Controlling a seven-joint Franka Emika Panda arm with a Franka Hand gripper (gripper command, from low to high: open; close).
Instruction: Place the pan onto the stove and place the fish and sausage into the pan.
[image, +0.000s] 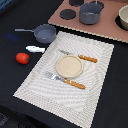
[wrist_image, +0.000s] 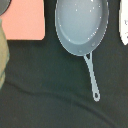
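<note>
The dark blue-grey pan (image: 45, 33) sits on the black table at the exterior view's left, its thin handle (image: 23, 30) pointing left. The wrist view looks straight down on the pan (wrist_image: 81, 25) and its handle (wrist_image: 92, 75); the pan is empty. The white fish (image: 35, 49) lies just in front of the pan and shows at the wrist view's edge (wrist_image: 124, 29). The red-orange sausage (image: 22, 58) lies in front of the fish. The pinkish stove (image: 107, 27) is at the back right; one corner of it shows in the wrist view (wrist_image: 22, 20). My gripper shows at the wrist view's left edge.
A larger grey pot (image: 90, 13) stands on the stove beside a black burner disc (image: 67, 14). A pale bowl (image: 123, 17) is at the right edge. The striped placemat (image: 95, 55) holds a beige plate (image: 68, 66) and orange-handled cutlery (image: 87, 58). A blurred olive-tan shape (wrist_image: 2, 52) borders the wrist view.
</note>
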